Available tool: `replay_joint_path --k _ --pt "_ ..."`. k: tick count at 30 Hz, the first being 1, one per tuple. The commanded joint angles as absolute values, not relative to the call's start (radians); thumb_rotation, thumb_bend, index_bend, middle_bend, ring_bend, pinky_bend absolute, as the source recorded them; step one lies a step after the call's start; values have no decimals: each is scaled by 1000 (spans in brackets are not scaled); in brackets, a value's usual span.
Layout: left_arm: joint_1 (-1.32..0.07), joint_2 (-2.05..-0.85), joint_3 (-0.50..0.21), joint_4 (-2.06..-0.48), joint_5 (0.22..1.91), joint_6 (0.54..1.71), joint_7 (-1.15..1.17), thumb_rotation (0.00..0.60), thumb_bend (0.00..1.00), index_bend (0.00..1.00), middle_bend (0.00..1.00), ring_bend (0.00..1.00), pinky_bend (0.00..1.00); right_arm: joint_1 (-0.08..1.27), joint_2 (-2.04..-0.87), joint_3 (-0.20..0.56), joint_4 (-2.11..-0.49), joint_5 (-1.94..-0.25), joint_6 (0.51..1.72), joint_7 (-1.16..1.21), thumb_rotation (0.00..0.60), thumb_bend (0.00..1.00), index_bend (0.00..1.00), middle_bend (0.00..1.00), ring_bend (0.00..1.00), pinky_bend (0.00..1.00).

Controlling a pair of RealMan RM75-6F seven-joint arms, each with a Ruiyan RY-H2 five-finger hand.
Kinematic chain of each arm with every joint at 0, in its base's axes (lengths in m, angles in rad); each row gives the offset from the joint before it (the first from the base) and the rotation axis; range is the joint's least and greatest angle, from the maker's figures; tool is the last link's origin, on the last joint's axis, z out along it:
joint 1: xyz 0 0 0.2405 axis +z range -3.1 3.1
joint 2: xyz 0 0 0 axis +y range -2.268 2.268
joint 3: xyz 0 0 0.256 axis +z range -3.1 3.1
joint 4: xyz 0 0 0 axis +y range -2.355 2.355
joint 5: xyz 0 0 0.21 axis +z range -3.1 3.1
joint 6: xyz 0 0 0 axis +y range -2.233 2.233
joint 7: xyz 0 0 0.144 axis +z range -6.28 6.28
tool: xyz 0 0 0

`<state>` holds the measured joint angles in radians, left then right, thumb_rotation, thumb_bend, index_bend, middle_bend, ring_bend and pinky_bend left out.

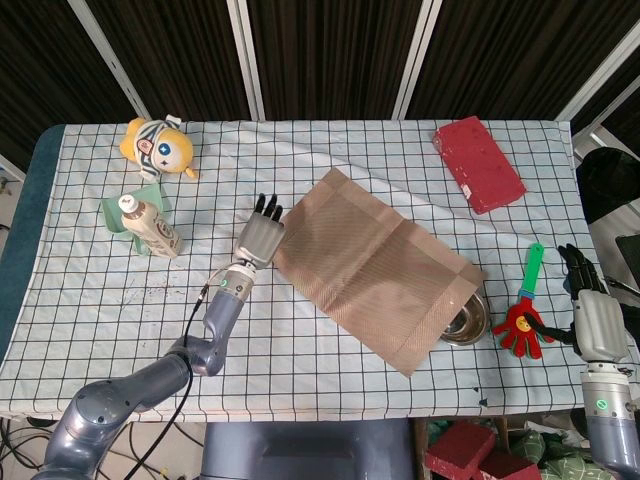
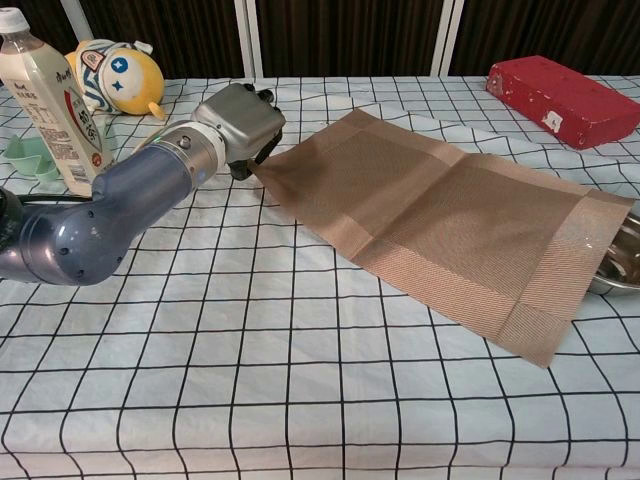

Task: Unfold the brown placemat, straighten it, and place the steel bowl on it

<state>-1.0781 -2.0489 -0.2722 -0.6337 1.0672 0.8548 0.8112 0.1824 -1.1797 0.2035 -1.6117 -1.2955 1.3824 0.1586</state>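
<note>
The head view looks steeply down from high above, taking in the whole checked white tablecloth [image 1: 330, 140]. The chest view sits low and close, facing across it. Both share the brown woven placemat [image 1: 375, 265] [image 2: 450, 215].

Left arm: glossy blue-grey rounded segments narrowing to a pale wrist collar with a small green dot. Left robot hand [image 1: 262, 234]: silver-grey metallic back plate, black fingers [image 1: 268, 207]. A thin black cable runs along the left forearm. Right robot hand [image 1: 592, 305]: same grey back and black fingers, mounted on a grey wrist with a green dot.
</note>
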Motion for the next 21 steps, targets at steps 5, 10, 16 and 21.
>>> replay_joint_path --k 5,10,16,21 --pt "-1061 -2024 -265 -669 1084 876 806 600 387 700 212 51 131 182 -1178 205 -1614 -1294 1380 160 600 128 72 0 41 201" --pt "-1054 -2013 -264 -688 1088 883 805 600 397 714 215 51 134 181 -1178 205 -1614 -1295 1379 161 600 128 73 0 41 201" --pt "-1032 -1975 -253 -748 1102 908 804 600 409 717 216 51 135 181 -1177 208 -1614 -1292 1376 165 600 128 74 0 41 201" --pt "-975 -1892 -235 -904 1109 960 812 600 409 718 220 51 134 182 -1176 208 -1614 -1293 1375 165 600 128 73 0 41 201"
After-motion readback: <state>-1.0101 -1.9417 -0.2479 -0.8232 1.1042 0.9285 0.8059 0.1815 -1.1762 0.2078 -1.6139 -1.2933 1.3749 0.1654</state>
